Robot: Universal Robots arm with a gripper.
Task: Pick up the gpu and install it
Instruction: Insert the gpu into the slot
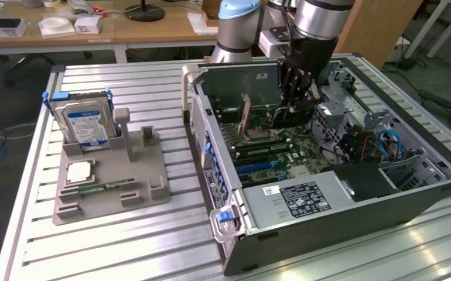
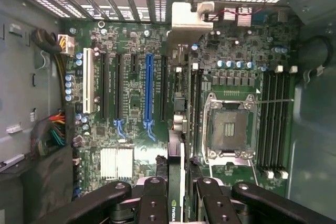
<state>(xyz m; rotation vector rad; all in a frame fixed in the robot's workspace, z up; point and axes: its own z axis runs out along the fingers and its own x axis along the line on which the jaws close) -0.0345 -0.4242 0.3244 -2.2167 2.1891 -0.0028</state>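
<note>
Claw (image 2: 179, 184) clamped narrow on gpu (image 2: 177, 129), thin dark flat card with silvery bracket (image 2: 191, 22). Card edge-down over middle of green motherboard (image 2: 131, 103), just beside long blue slot (image 2: 148, 93), bracket at board's rear edge. Seated or not: cannot tell. Good seating likely needs card upright, parallel to slots, even pressure.

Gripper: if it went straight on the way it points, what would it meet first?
Likely the motherboard, touched first by the gpu it holds, between blue slot and processor socket; depth unclear.
</note>
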